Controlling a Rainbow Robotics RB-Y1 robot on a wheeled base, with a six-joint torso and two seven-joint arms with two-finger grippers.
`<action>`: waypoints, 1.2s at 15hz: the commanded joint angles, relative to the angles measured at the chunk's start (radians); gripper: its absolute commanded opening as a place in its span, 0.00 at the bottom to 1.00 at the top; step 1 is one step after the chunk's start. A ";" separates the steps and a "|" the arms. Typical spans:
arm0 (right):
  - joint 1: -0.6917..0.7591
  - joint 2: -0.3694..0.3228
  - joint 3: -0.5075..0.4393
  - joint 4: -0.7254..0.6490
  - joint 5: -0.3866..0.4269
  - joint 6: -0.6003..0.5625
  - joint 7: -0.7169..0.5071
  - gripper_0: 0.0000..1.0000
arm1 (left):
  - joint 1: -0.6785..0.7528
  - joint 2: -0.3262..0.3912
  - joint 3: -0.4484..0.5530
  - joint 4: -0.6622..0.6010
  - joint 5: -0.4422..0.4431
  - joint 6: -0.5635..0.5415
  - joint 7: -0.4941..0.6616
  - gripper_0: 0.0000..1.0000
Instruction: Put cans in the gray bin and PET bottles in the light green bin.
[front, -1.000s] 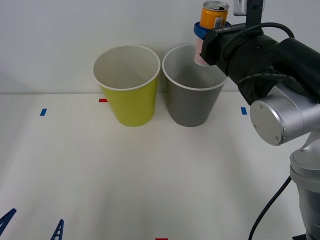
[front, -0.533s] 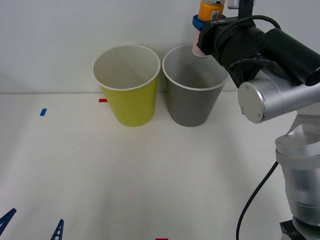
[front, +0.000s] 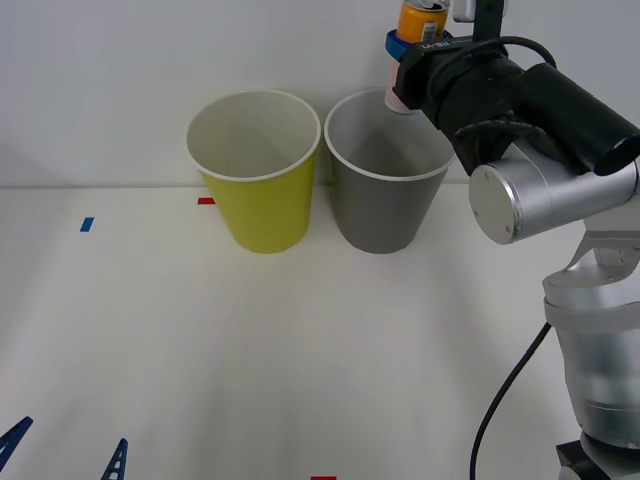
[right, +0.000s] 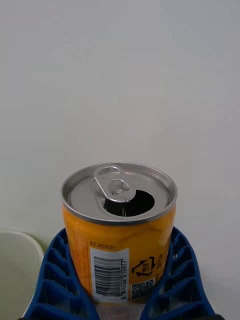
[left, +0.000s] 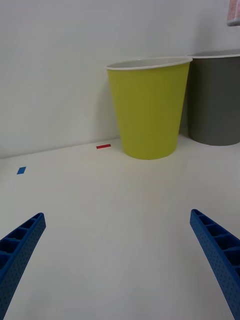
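Note:
My right gripper (front: 403, 68) is shut on the orange-and-white can (front: 421, 21), holding it upright above the far right rim of the gray bin (front: 385, 205). In the right wrist view the can (right: 119, 235) sits between the blue ribbed fingers (right: 52, 280), its silver top and pull tab showing, with a piece of a pale bin rim (right: 20, 240) beside it. The light green bin (front: 259, 205) stands just left of the gray one; both appear again as the light green bin (left: 148, 112) and the gray bin (left: 216, 102) in the left wrist view. My left gripper (front: 65, 455) waits open at the table's near left edge.
The white table (front: 300, 350) runs in front of both bins up to a plain white wall. Small blue tape marks (front: 87, 224) and red tape marks (front: 206, 200) lie on it. My right arm's silver elbow (front: 515, 205) hangs over the table's right side.
The right arm has swung its elbow left and held the can at about the same height, keeping it over the gray bin's far right rim. In the last half second it barely moved. The left arm is still.

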 joint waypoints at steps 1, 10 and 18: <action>-0.011 0.006 0.002 0.028 -0.002 -0.017 0.003 0.00 | 0.000 0.000 0.000 0.000 0.000 0.000 0.000 1.00; -0.010 0.020 0.005 0.013 -0.002 -0.034 0.015 1.00 | 0.000 0.000 0.000 0.000 0.000 0.000 0.000 1.00; 0.251 -0.095 0.039 -0.287 -0.045 -0.046 0.017 1.00 | 0.000 0.000 0.000 0.000 0.000 0.000 0.000 1.00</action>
